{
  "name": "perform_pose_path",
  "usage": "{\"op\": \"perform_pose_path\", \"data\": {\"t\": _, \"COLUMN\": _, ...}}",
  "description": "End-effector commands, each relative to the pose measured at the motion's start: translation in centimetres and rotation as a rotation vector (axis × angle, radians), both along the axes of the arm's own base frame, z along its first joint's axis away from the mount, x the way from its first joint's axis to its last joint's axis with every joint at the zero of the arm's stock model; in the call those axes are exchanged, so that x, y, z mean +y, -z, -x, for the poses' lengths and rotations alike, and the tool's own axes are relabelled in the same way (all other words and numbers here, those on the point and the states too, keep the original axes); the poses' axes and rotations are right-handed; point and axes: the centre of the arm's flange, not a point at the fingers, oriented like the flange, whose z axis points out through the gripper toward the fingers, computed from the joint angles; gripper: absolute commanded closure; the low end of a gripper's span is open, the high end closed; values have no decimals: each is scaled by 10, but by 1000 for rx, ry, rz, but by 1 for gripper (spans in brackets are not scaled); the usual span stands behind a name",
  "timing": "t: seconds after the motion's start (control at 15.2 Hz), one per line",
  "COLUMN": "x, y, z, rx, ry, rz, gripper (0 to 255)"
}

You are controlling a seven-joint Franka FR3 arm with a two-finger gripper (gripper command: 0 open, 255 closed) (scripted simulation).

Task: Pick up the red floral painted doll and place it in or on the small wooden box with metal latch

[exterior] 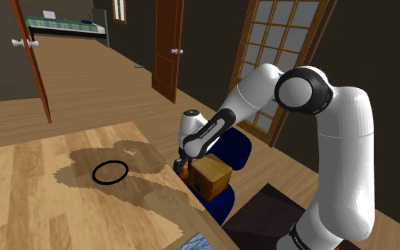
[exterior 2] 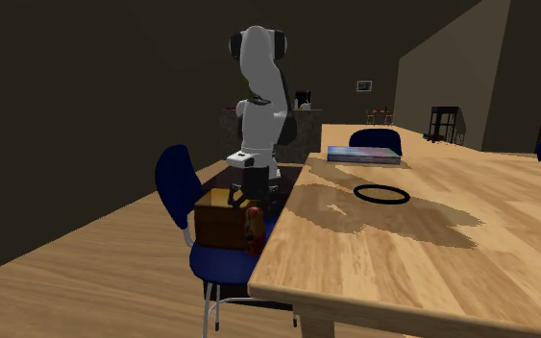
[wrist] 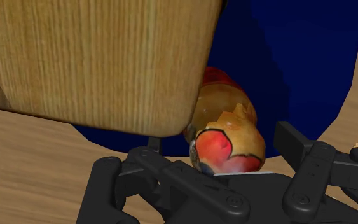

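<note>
The doll (wrist: 225,137), red and yellow-orange with painted patches, lies on the blue chair seat (wrist: 285,57) right beside the wooden box (wrist: 95,57). My gripper (wrist: 217,145) is low over it, open, one finger on each side. The right finger (wrist: 290,139) stands a little off the doll. In the second exterior view the doll (exterior 2: 255,227) sits between the brown box (exterior 2: 220,223) and the table edge, under my gripper (exterior 2: 252,195). From the shoulder view the gripper (exterior: 182,165) hangs next to the box (exterior: 211,176).
The blue chair (exterior 2: 177,182) stands tucked against the wooden table (exterior 2: 383,259). A black ring (exterior: 109,172) lies on the table, and a flat book (exterior 2: 364,154) rests near its far end. More blue chairs stand beyond the table.
</note>
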Motion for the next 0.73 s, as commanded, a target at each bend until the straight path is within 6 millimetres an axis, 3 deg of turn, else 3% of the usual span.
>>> {"op": "perform_pose_path", "data": {"t": 0.0, "x": 0, "y": 0, "z": 0, "rx": 0, "ry": 0, "rz": 0, "gripper": 255}}
{"op": "perform_pose_path", "data": {"t": 0.66, "x": 0, "y": -5, "z": 0, "rx": 0, "ry": 0, "rz": 0, "gripper": 255}}
